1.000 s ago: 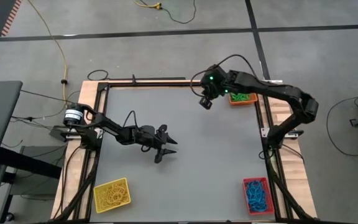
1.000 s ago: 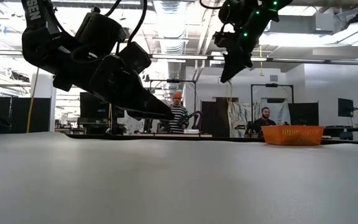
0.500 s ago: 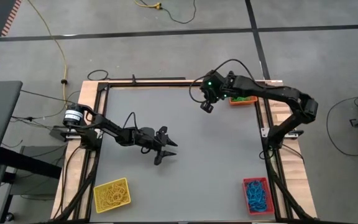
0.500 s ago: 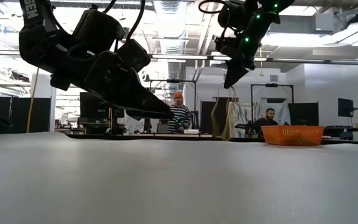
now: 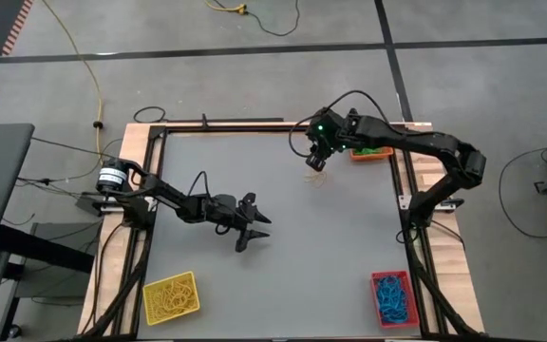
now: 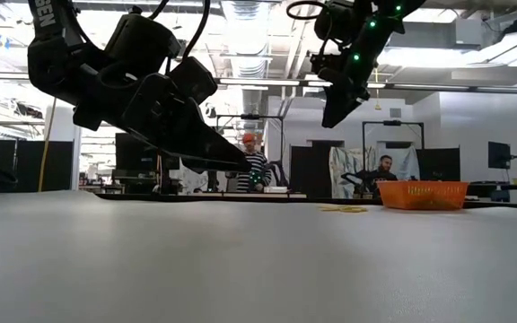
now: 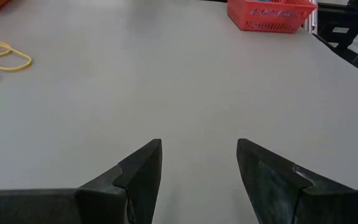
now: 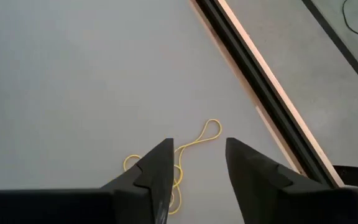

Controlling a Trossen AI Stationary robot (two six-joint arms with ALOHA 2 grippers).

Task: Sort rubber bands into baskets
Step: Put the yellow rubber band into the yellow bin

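A few yellow rubber bands [image 8: 194, 144] lie tangled on the grey table near its far right, seen also as rubber bands [image 5: 318, 177] from above. My right gripper [image 5: 313, 160] hangs open above them, holding nothing. Just to their right stands the orange basket [image 5: 370, 152] with green bands in it. The yellow basket [image 5: 170, 296], with yellow bands, sits at the near left. The red basket [image 5: 393, 297], with blue bands, sits at the near right. My left gripper [image 5: 250, 228] is open and low over the table's middle left.
A dark rail and a wooden border [image 8: 260, 81] run along the table's far edge, close behind the dropped bands. Bare grey table [image 5: 321, 256] lies between the two arms and the near baskets. People show in the room beyond the table [image 6: 257, 166].
My right gripper has opened. The yellow rubber bands, which did not show on the table before, now lie on it below the gripper, beside the orange basket.
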